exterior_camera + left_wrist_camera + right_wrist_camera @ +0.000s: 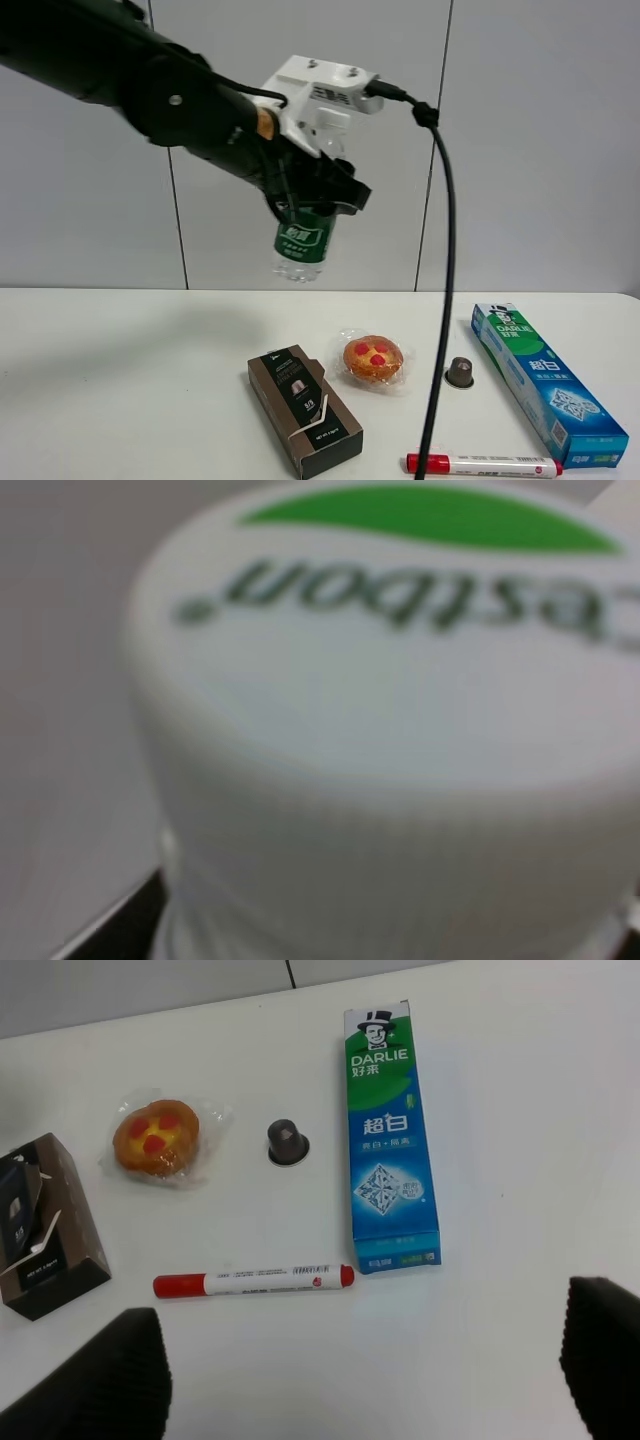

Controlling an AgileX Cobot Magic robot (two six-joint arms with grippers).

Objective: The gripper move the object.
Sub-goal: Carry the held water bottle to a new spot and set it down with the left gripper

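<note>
holding the water bottle (302, 245) high up in the air, the left gripper (310, 205) has its black jaws closed tight around the top part of it. the bottle hangs with its bottom pointing down, well above the white table (120, 380), and touches nothing else. its dark green label shows just under the jaws. in the left wrist view the white cap (390, 730) with a green mark fills nearly the whole picture and looks blurry. a black cable (445, 250) hangs down from the white bracket (320, 85) on top of this gripper.

the right gripper (357, 1375) holds nothing. its two black fingers (110, 1380) are spread wide apart, up above the table.

on the table lie a brown box (303, 408), a round bun (373, 360) in a clear wrap, a small dark pod (460, 372), a blue-green toothpaste box (545, 385) and a red marker (483, 464). the bun sits between the brown box and the pod. the marker lies near one short end of the toothpaste box.
</note>
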